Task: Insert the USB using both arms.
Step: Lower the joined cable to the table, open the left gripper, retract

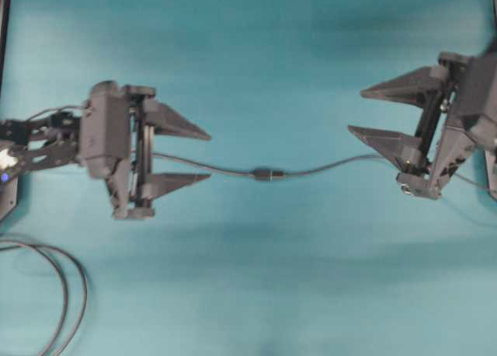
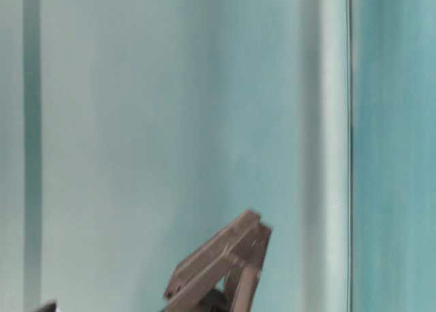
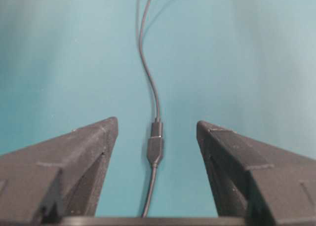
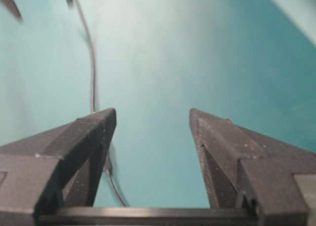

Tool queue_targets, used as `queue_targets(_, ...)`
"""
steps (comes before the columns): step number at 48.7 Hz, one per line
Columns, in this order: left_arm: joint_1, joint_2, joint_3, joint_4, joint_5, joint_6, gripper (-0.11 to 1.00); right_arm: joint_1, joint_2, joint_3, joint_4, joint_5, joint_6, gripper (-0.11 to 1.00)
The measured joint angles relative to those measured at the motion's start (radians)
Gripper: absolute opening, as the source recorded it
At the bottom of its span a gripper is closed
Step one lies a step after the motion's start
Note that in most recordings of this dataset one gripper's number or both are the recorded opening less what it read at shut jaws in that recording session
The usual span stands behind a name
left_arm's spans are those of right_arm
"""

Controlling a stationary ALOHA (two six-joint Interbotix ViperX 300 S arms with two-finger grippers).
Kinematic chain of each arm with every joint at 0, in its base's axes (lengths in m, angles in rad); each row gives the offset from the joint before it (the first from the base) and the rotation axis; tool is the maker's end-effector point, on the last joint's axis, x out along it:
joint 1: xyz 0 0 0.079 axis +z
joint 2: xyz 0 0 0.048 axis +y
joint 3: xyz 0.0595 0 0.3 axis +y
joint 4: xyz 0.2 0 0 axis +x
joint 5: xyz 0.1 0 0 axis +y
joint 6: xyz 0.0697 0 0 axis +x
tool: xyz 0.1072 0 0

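Observation:
The USB (image 1: 266, 172) lies on the teal table mid-way between both arms, joined end to end with the other cable's socket into one dark lump; no silver tip shows. In the left wrist view this joined connector (image 3: 155, 142) rests on the table between the two fingers, touching neither. My left gripper (image 1: 210, 157) is open with nothing in it, its tips left of the connector. My right gripper (image 1: 356, 112) is open and empty too, right of the connector and a little farther back. The thin cable (image 4: 92, 68) passes under its left finger (image 4: 79, 137).
A thicker black cable (image 1: 62, 294) loops at the table's front left corner. The thin cable (image 1: 334, 165) runs on under the right gripper toward the right edge. The table-level view shows only parts of the dark grippers (image 2: 218, 264) against the teal backdrop.

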Motion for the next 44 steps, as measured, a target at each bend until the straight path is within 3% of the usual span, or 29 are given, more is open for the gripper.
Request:
queue_targets(9, -0.006, -0.12, 0.095, 0.0, -0.094, -0.106, 0.82, -0.233, -0.003, 0.048, 0.0, -0.328, -0.095, 0.67)
queue_targets(18, -0.009, -0.25, 0.204, 0.0, -0.12, -0.115, 0.82, -0.382, -0.003, 0.097, -0.002, -0.471, -0.155, 0.66)
queue_targets(25, -0.009, -0.308, 0.249, 0.0, -0.124, -0.115, 0.82, -0.443, -0.005, 0.135, -0.002, -0.541, -0.16, 0.67)
queue_targets(32, -0.009, -0.322, 0.265, 0.002, -0.126, -0.115, 0.82, -0.454, -0.038, 0.173, -0.002, -0.6, -0.149, 0.66)
queue_targets(44, -0.011, -0.327, 0.299, 0.002, -0.163, -0.115, 0.82, -0.456, -0.233, 0.265, 0.002, -0.598, -0.138, 0.66)
